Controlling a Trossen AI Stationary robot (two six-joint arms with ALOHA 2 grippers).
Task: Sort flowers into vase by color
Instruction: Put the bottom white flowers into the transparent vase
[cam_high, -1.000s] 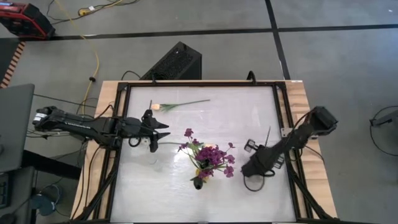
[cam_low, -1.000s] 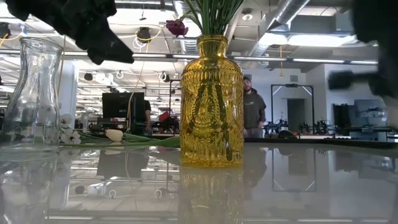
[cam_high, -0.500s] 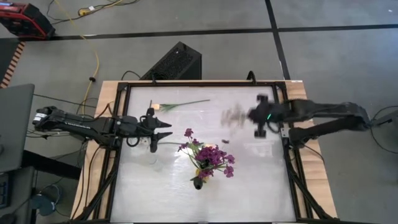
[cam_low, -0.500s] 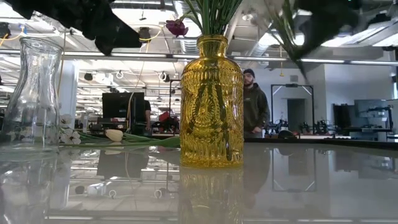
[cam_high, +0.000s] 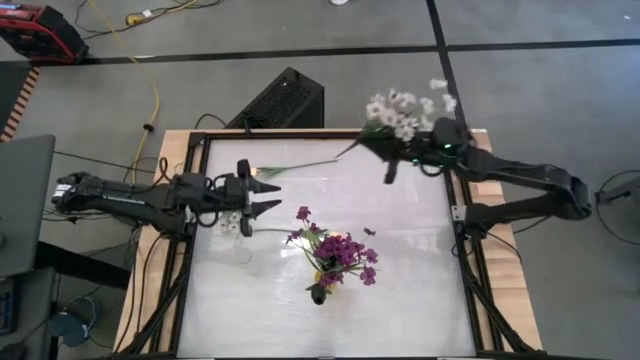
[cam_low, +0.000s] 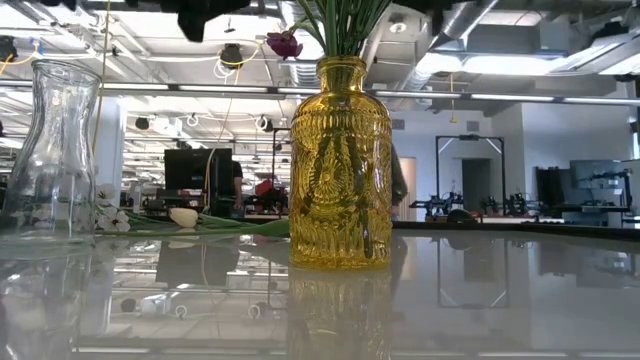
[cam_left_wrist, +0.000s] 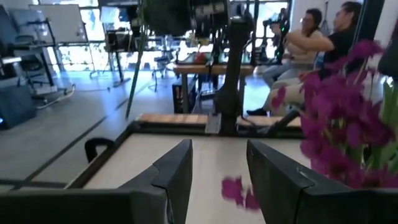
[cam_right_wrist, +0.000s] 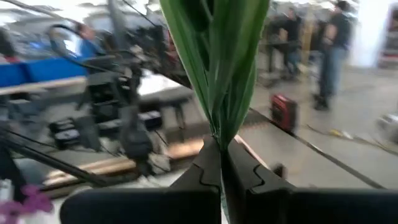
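Right gripper (cam_right_wrist: 221, 163): clamping the green stems of the white spray (cam_high: 405, 112) — fingers seen in its wrist view and from above, blossoms only from above, past the table's far-right corner.
Left gripper (cam_high: 262, 193): hovering, fingers apart.
Yellow vase (cam_low: 340, 165): holding purple flowers (cam_high: 345, 252) — mid-table.

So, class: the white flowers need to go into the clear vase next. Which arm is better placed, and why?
The right. Its gripper is already shut on the white flowers, held above the table's far edge. The left gripper, jaws open and empty, hovers beside the clear vase.
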